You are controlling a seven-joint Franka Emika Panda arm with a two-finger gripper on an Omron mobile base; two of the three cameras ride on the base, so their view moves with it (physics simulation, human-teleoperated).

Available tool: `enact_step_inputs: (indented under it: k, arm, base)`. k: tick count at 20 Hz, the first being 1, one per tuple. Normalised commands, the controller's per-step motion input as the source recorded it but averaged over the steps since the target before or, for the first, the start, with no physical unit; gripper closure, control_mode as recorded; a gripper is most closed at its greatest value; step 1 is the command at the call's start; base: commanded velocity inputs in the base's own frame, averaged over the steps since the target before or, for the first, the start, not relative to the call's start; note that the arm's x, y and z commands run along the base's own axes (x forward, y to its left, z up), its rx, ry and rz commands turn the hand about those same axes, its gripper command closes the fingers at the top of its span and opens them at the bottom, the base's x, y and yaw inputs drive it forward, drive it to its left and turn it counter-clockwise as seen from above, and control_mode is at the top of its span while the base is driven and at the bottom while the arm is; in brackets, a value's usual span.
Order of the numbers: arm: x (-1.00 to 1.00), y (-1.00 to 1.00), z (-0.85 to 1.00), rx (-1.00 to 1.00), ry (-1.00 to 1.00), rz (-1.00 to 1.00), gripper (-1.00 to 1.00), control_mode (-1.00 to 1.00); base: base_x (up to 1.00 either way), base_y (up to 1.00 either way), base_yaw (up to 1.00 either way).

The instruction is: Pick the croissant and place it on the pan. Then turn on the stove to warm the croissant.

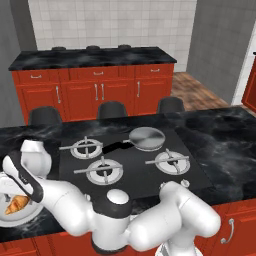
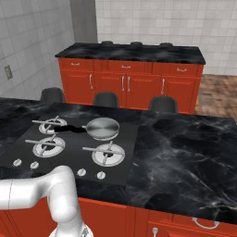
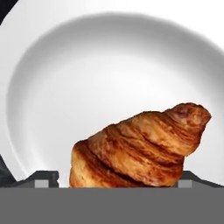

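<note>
The golden-brown croissant (image 3: 142, 146) lies on a round white plate (image 3: 109, 65) and fills the lower middle of the hand view. My gripper (image 3: 118, 180) is open, with one dark fingertip (image 3: 43, 178) on each side of the croissant and close to it. In the left base view the gripper (image 1: 24, 192) hangs over the croissant (image 1: 16, 204) at the counter's left edge. The grey pan (image 1: 146, 138) with its black handle sits empty on the far right burner of the black stove (image 1: 135, 167). From the other side, the pan (image 2: 102, 128) shows on the stove (image 2: 74, 150).
The white plate (image 1: 22, 218) sits on the black marble counter left of the stove. Small silver knobs (image 2: 81, 172) line the stove's front edge. Three dark stools (image 1: 111, 109) stand behind the island, with red cabinets (image 1: 97, 92) beyond. My own white arm covers the front counter edge.
</note>
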Motion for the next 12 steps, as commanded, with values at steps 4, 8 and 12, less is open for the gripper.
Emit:
enact_step_inputs:
  k: [4,8,12]
  arm:
    - [-0.01,0.20,0.00,0.00,0.00,0.00,1.00,-1.00]
    - [-0.02,0.07,0.01,0.00,0.00,0.00,1.00,-1.00]
    - [-0.06,0.00,0.71,0.01,-0.15,0.00,1.00,-1.00]
  base:
    - [0.00,0.00,0.00]
    - [0.00,0.00,0.00]
    - [0.00,0.00,0.00]
